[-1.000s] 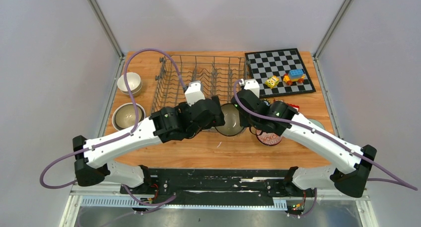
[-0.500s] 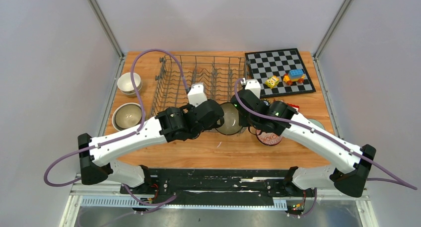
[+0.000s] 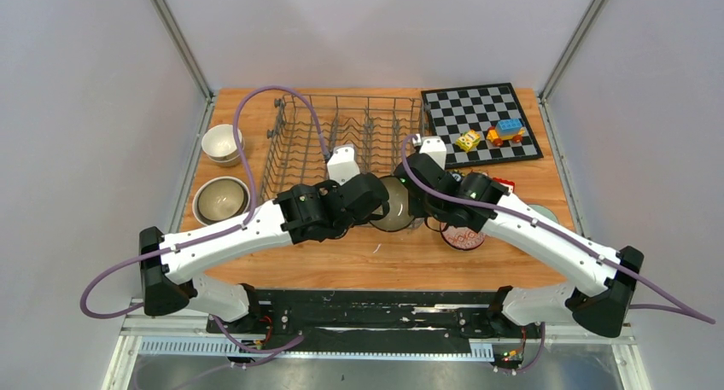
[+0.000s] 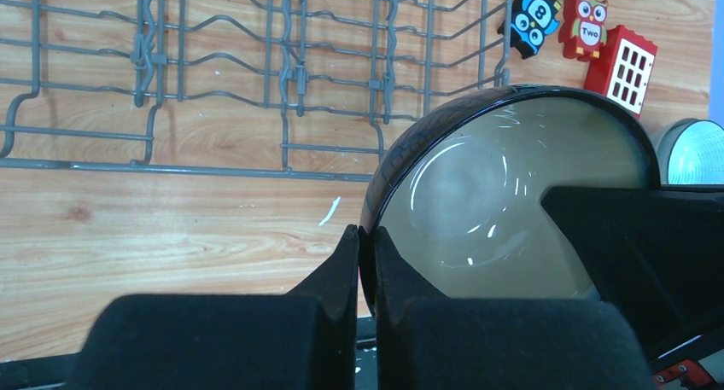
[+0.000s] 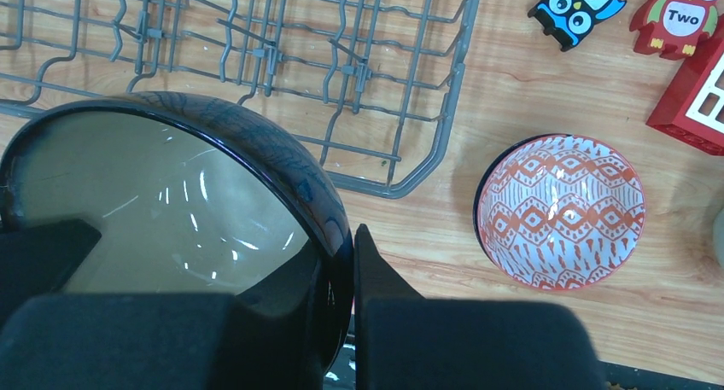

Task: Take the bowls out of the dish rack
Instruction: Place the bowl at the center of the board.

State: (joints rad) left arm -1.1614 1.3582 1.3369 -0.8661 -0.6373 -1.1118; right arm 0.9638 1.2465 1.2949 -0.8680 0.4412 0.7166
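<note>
At the rack's near edge, two grippers share one bowl

Between the two arms, at the near right corner of the dish rack, hangs a dark bowl with a pale grey-green inside. It is held roughly mouth-up. The left gripper is closed tight on the bowl's rim, one finger inside the wall and one outside. The right gripper is clamped the same way on the opposite side of the rim. The thin rim is the one part narrow jaws can pinch, which probably explains both grips.

Two holds on one bowl suggest a handover. One arm likely keeps it steady until the other is sure of its grip, so neither should pull before one lets go. Otherwise the glazed rim could slip or twist.

Other bowls rest on the table outside the rack: a white bowl and a grey bowl to its left, and an orange patterned bowl to its right. No other bowl shows among the tines, so the rack looks empty.
</note>
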